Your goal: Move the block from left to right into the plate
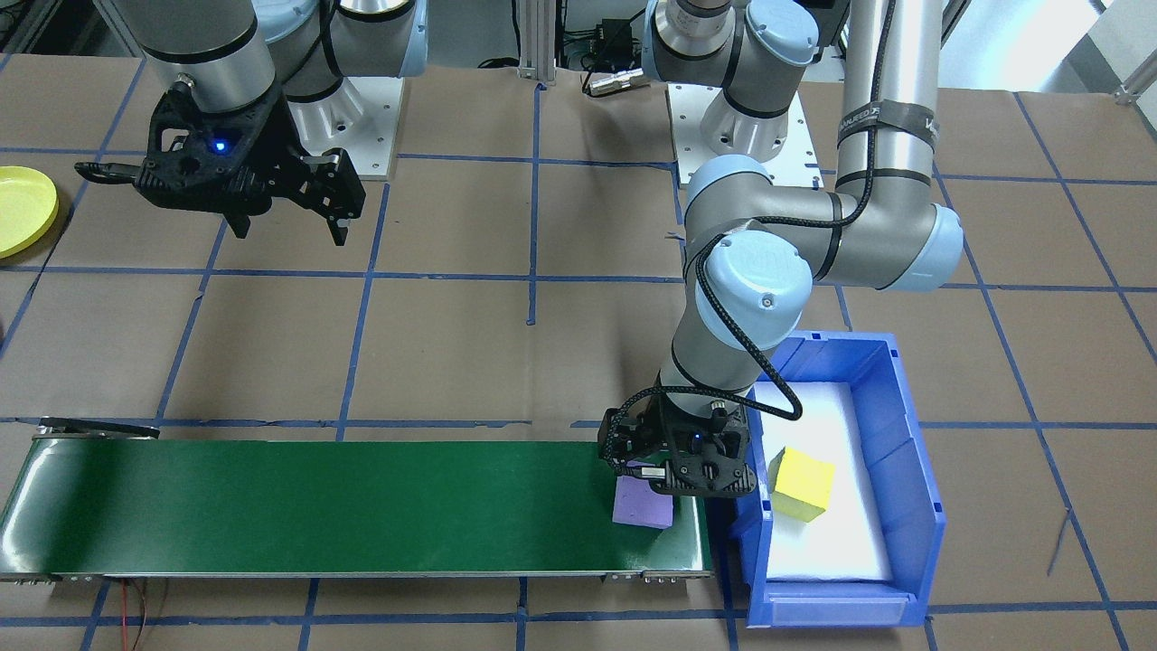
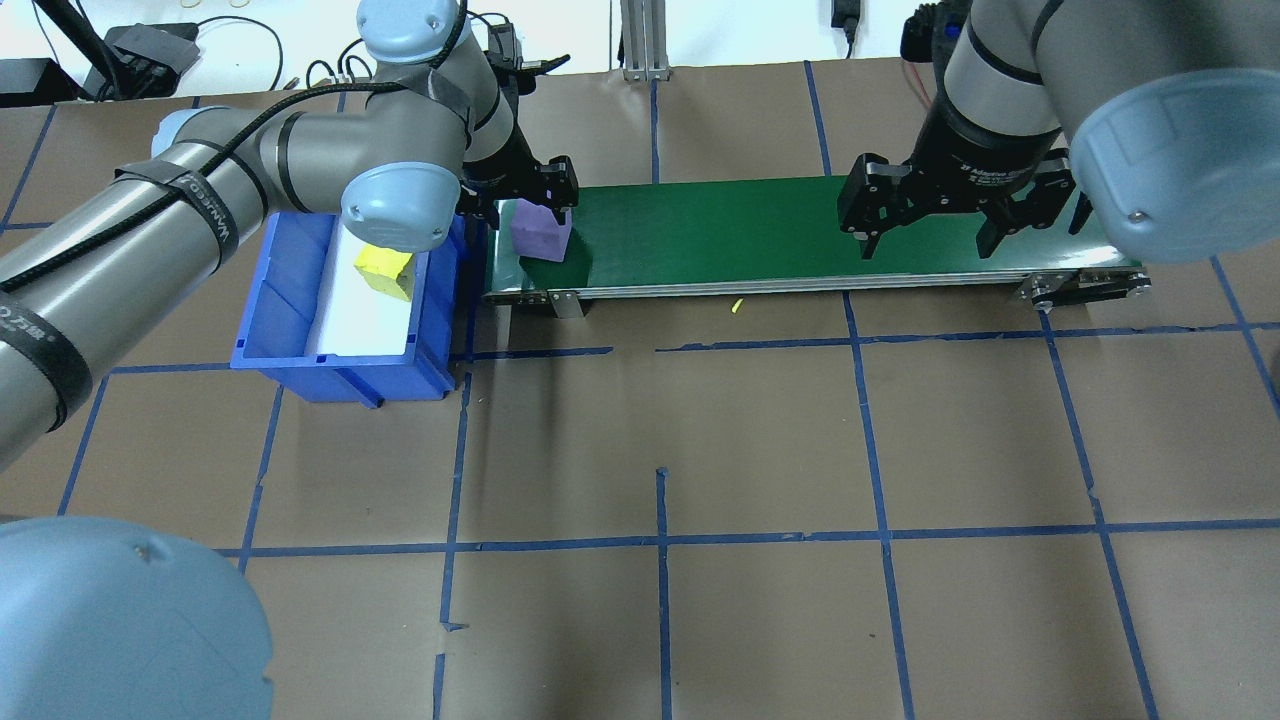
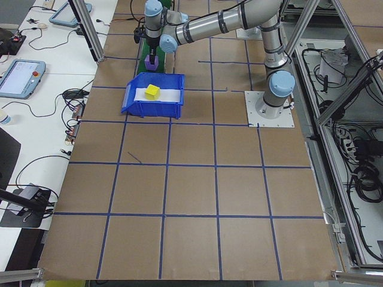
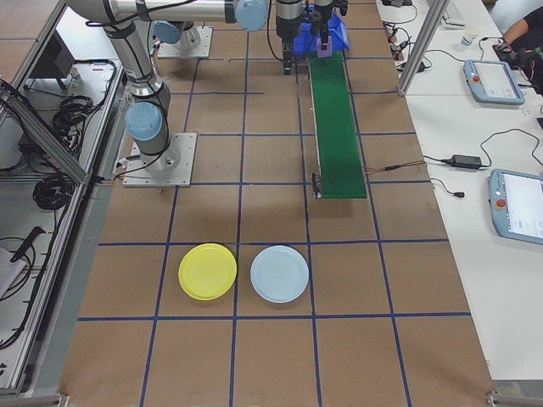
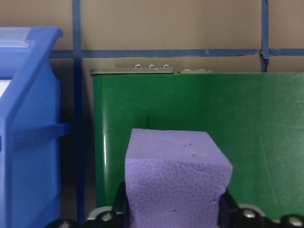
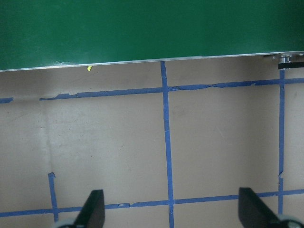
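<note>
left claw [image 5: 173, 213] open around purple block [image 5: 176, 178] (arm strap [image 2: 212, 212] reads "wanged")

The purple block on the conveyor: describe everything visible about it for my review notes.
The purple block is a lavender cube that looks like foam, with a faint cell-like surface pattern and slightly rounded edges. It sits upright on the green conveyor belt at the end nearest the blue bin. The left gripper has a finger on each side of it, but is open, not gripping it. Nothing else touches it.
</note>
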`<state>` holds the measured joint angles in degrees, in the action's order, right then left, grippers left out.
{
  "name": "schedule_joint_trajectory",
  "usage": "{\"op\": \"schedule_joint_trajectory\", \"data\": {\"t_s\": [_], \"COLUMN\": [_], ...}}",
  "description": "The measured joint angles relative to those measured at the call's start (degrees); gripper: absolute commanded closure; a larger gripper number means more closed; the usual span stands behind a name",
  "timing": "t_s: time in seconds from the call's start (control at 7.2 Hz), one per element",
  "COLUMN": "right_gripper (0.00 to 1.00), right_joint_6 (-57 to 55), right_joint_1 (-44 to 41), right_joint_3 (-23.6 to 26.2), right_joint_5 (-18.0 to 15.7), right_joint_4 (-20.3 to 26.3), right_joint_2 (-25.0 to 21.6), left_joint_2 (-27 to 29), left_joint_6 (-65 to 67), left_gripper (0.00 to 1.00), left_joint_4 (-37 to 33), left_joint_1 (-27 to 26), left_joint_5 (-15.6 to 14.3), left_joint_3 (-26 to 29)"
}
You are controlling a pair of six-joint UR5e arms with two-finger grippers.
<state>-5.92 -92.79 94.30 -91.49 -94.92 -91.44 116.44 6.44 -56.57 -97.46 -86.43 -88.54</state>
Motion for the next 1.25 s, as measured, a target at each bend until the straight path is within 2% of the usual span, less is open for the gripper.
{"op": "schedule_joint_trajectory", "data": {"t_s": [0.28, 0.56, 0.83, 1.25], "right_gripper": [0.00, 0.00, 0.00, 0.00], "right_joint_6": [-0.07, -0.23, 0.07, 0.32], "right_joint_1": [0.02, -0.08, 0.17, 0.62], "right_joint_3": [0.00, 0.03, -0.07, -0.54], "right_joint_5": [0.00, 0.03, -0.05, -0.34], "right_joint_4": [0.00, 0.00, 0.04, 0.25], "right_joint_2": [0.01, 0.01, 0.12, 0.96], "left_joint_2": [-1.73, -6.12, -7.04, -5.14], "left_joint_6": [-0.78, -3.50, -11.48, -25.99], "left_gripper": [0.00, 0.00, 0.00, 0.00], "left_joint_4": [-0.70, -5.89, -7.74, -8.03], "left_joint_1": [-0.11, 0.90, 5.50, 13.47], "left_joint_5": [0.17, -0.40, -0.99, -1.02], "left_joint_3": [0.06, 0.59, 0.77, 0.94]}}
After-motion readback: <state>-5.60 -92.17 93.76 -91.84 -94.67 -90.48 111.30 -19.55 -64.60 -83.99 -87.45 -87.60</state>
